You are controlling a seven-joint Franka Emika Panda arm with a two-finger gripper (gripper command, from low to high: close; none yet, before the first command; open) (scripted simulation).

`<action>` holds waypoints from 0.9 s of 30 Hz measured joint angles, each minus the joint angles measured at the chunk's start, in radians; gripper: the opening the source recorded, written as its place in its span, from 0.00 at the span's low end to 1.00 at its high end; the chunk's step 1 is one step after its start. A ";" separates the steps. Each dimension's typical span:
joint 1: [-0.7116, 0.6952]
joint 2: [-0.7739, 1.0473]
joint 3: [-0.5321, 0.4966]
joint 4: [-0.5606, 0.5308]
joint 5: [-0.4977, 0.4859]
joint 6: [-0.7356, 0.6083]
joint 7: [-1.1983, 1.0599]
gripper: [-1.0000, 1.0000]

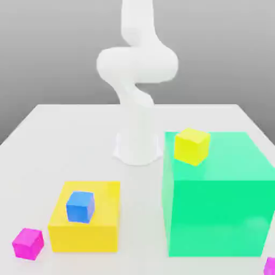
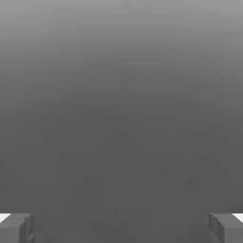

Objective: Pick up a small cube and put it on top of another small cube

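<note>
Nothing of the task looks done yet. Nearest, the small cube (image 1: 28, 243) lies on the table (image 1: 64, 129), just beside the big yellow block (image 1: 86, 231) that carries a blue cube (image 1: 80, 207); a second magenta cube (image 1: 270, 265) sits near the green block (image 1: 215, 209). Further back, the gripper (image 2: 121, 228) is wide open, holding nothing. Reaching, grasping and stacking all remain.

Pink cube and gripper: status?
Gripper open, holding nothing. Pink cube on the table, beside the yellow block at the exterior view's left. Blue cube sits on that block. Nothing on the pink cube.
</note>
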 joint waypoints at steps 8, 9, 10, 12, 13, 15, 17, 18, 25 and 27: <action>-0.212 0.278 0.076 -0.023 -0.098 0.091 0.370 0.50; -0.234 0.313 0.081 -0.026 -0.110 0.102 0.416 0.50; -0.254 0.347 0.084 -0.028 -0.123 0.113 0.462 0.50; -0.292 0.415 0.088 -0.034 -0.148 0.134 0.553 0.50; -0.310 0.450 0.088 -0.036 -0.158 0.145 0.597 0.50; -0.344 0.517 0.088 -0.042 -0.176 0.168 0.683 0.50; -0.368 0.585 0.077 -0.048 -0.191 0.191 0.768 0.50; -0.383 0.618 0.070 -0.051 -0.195 0.202 0.808 0.50; -0.459 0.842 0.029 -0.075 -0.154 0.294 1.036 0.50; -0.471 0.902 0.018 -0.083 -0.113 0.322 1.081 0.50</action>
